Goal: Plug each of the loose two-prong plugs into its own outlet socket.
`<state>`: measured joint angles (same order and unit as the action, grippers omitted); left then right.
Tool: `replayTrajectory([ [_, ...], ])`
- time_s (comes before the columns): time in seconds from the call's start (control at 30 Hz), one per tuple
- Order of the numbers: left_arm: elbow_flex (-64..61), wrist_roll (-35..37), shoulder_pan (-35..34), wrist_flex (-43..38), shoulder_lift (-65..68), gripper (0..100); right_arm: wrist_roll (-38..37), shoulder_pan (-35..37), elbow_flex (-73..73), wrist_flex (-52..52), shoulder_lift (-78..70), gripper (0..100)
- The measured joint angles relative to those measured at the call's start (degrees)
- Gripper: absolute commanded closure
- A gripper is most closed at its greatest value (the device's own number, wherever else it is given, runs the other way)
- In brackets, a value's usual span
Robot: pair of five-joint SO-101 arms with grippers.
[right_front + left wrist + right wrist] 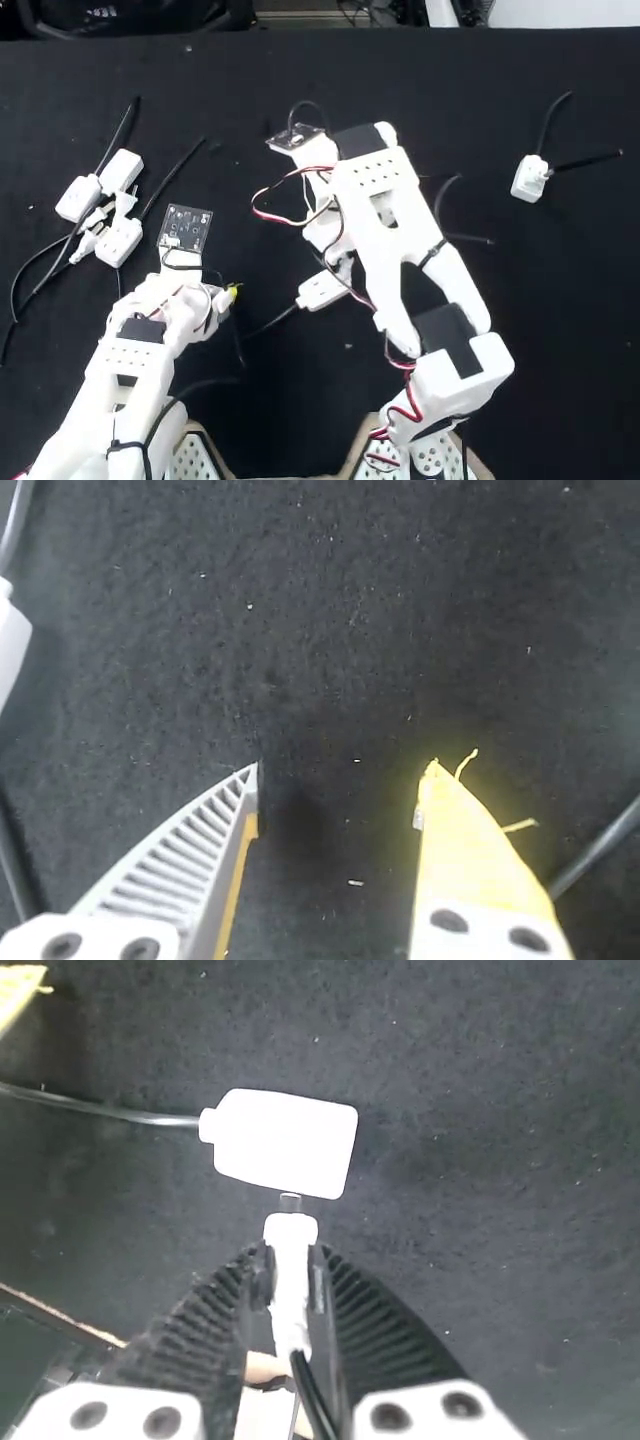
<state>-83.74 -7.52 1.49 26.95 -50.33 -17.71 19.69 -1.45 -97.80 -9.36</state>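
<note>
Right gripper pinches a white plug whose prongs meet the outlet socket at the centre of the high view. A sliver of prong shows, so it is judged not fully seated. Left gripper, lower left, hangs with jaws spread over black cloth. White corded pieces lie loose at upper left. Whether the corded block at upper right is mated cannot be told. Most of the work is judged outstanding.

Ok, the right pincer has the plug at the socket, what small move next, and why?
Probably ease the right pincer straight ahead to seat the plug. It is shut on the plug, whose prongs point at the socket and look about lined up, with a short gap between the bodies. Go slowly: the socket lies loose on the mat and might slide.
</note>
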Motion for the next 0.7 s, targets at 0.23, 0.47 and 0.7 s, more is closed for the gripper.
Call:
replayTrajectory([
  [0.23,0.0,0.0,0.0,0.0,0.0,75,0.0,0.0,0.0,0.88,-2.46,98.8],
  [0.47,0.0,0.0,0.0,0.0,0.0,75,0.0,-0.09,-3.87,0.53,-8.7,98.8],
  [0.7,0.0,0.0,0.0,0.0,0.0,75,-2.46,-0.09,-7.3,-1.05,-9.58,98.8],
])
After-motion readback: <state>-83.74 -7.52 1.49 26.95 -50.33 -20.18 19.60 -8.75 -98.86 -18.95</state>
